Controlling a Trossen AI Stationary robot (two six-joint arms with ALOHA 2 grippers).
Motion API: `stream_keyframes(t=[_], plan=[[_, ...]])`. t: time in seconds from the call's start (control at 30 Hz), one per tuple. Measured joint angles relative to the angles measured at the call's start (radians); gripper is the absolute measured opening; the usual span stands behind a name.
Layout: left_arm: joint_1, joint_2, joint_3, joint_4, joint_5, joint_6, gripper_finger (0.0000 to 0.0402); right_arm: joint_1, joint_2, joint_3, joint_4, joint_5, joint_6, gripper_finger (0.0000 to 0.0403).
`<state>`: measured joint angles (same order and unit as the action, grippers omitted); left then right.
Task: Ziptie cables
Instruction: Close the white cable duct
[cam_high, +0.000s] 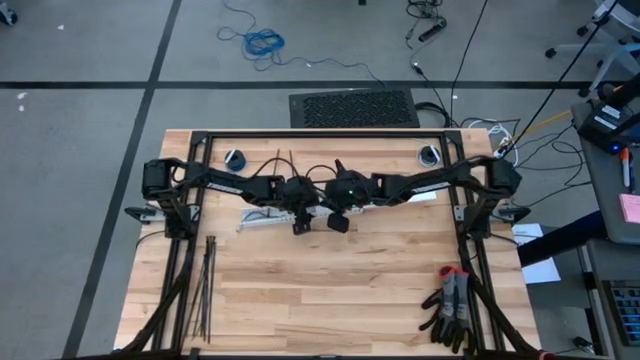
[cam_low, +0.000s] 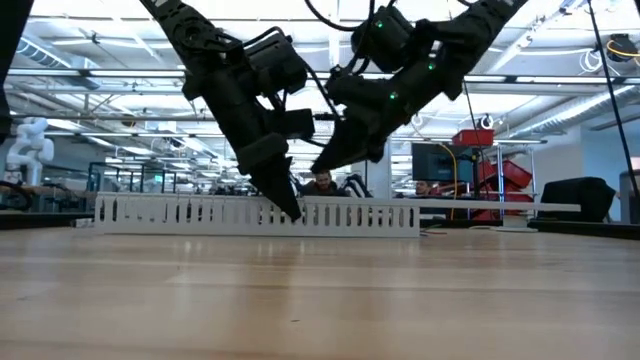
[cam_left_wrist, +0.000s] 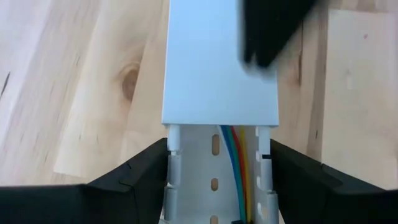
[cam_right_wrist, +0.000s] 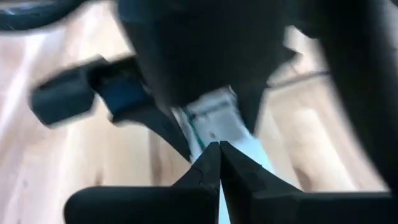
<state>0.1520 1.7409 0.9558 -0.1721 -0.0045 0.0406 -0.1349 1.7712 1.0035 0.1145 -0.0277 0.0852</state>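
Note:
A white slotted channel (cam_high: 262, 217) lies flat on the table's middle. My left gripper (cam_left_wrist: 219, 174) straddles its uncovered stretch, just short of the edge of a plain white cover (cam_left_wrist: 217, 62). Inside the channel lie the cables (cam_left_wrist: 236, 168), a flat band of blue, green, red and orange wires. My right gripper (cam_right_wrist: 219, 146) is shut on nothing and hangs slanted a little above the channel (cam_low: 200, 213), close to my left gripper (cam_low: 290, 210). The zipties (cam_high: 205, 290), thin black strips, lie on the table at the near left. My left gripper has the channel between its two fingers, one against each slotted side wall (cam_left_wrist: 173, 163) of the open stretch beside the cover's edge. The fingers slant down from the table's left and lie across the channel's width. The channel rests flat on the table.
A pair of grey and red gloves (cam_high: 450, 305) lies at the near right. Two small round things (cam_high: 235, 158) sit at the far edge. Black frame rails (cam_high: 470, 250) run along both sides. Bare wood lies in front of the channel. People sit in the room behind (cam_low: 320, 185).

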Motion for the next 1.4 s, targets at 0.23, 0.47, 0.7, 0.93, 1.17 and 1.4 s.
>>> stream_keyframes(t=[0.23,0.47,0.7,0.93,1.17,1.4], plan=[[-0.001,0.0,0.0,-0.006,-0.001,0.001,0.0243,-0.001,-0.007,0.002,-0.131,0.034,0.009,0.0],[-0.002,-0.001,0.0,-0.005,-0.006,0.013,0.0243,-0.002,0.089,0.007,-0.073,0.024,0.058,0.0],[0.002,-0.012,0.004,-0.067,-0.005,0.024,0.0243,-0.003,0.115,0.008,-0.053,0.021,0.077,0.0],[-0.001,-0.017,0.006,-0.123,0.004,0.003,0.0243,-0.004,0.117,0.008,-0.039,0.019,0.075,0.0],[0.006,-0.021,0.002,-0.107,0.033,-0.008,0.0243,-0.006,0.117,0.005,-0.032,0.015,0.074,0.0],[0.078,-0.029,0.004,-0.116,0.236,-0.036,0.0261,-0.007,0.117,0.002,-0.029,-0.008,0.073,0.0]])
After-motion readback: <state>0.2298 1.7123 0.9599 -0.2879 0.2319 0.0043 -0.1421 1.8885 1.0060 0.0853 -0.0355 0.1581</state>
